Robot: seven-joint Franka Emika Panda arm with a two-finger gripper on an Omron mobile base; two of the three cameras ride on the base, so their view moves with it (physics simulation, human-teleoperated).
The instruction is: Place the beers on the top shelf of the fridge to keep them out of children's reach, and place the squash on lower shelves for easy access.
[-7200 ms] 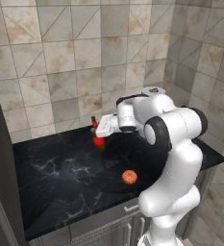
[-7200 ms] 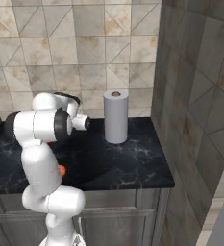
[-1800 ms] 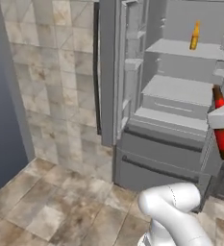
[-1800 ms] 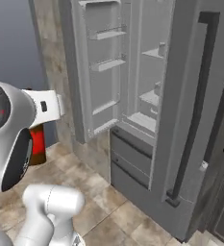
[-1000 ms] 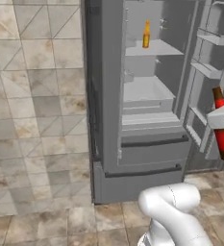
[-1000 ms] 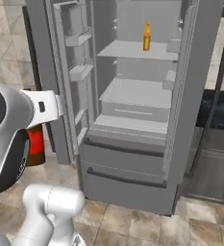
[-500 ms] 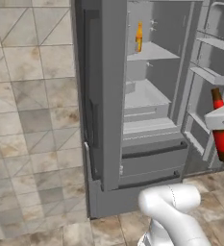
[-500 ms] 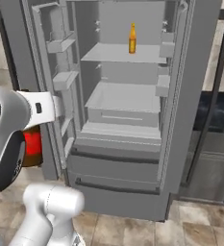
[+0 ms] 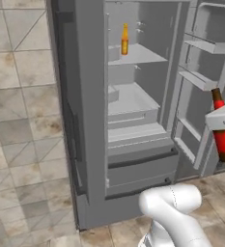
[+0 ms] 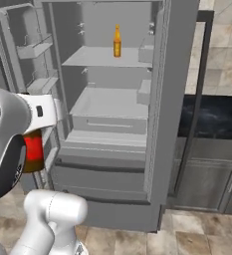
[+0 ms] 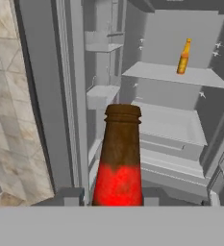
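While the gripper (image 11: 117,204) sits low in the hand view, its jaws are pinched on the dark brown beer bottle (image 11: 118,158), whose neck and red label rise straight up in front of the camera; the same bottle (image 9: 223,130) shows at the right edge of the left base view, upright under the white hand, and its red label (image 10: 33,149) peeks out beside the arm in the right base view. Beyond the bottle the fridge (image 9: 90,120) stands with both doors open, its pale grey interior facing the robot. The amber beer bottle (image 10: 117,42) stands upright on the top shelf (image 10: 95,60), near the shelf's middle. Below it the lower shelves (image 10: 107,107) lie bare and above the drawer fronts (image 10: 100,177). Narrow door racks (image 9: 201,46) line the open right door, near the held bottle. A dark counter (image 10: 212,117) runs to the right of the fridge
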